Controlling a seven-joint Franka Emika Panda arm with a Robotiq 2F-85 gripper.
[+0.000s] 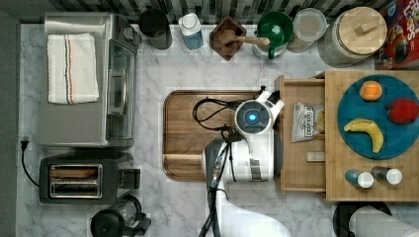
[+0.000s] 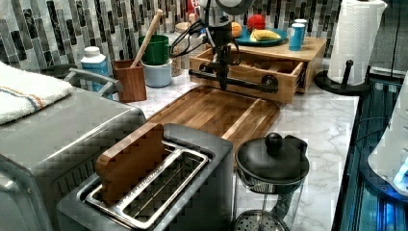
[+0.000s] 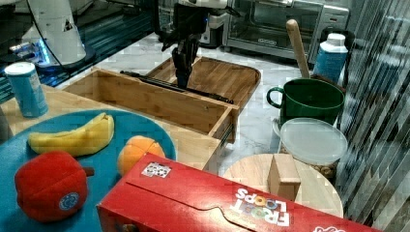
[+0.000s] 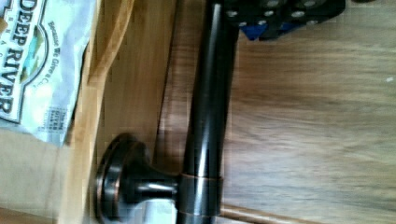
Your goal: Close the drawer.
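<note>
Drawer: you see the drawer [image 1: 298,170] pulled well out from under the light wooden top [image 1: 341,185], toward the top view's left; its pale floor is open to view and a snack bag [image 1: 306,122] lies in it, at the end nearer the top
Handle: the dark bar handle [image 4: 205,112] runs along the drawer's front face, held off it on a round mount [image 4: 122,179]; in the left view it stands just above the edge of the brown board [image 2: 216,113]
Pincer: the pincer [image 2: 223,82] hangs straight down at the handle, about midway along the bar in the left view; you cannot tell from these pictures whether its fingers are apart, together or clamped on the bar
Bench: the marble bench [image 1: 153,197] carries the board on the drawer's open side, so the arm stands between board and drawer front
Done: judging by how things lie, the closing is under way; the drawer stands wide open
Left: the rest of the push remains; you need the front driven toward the top view's right until it sits flush under the top; the bag looks low enough to clear
</note>
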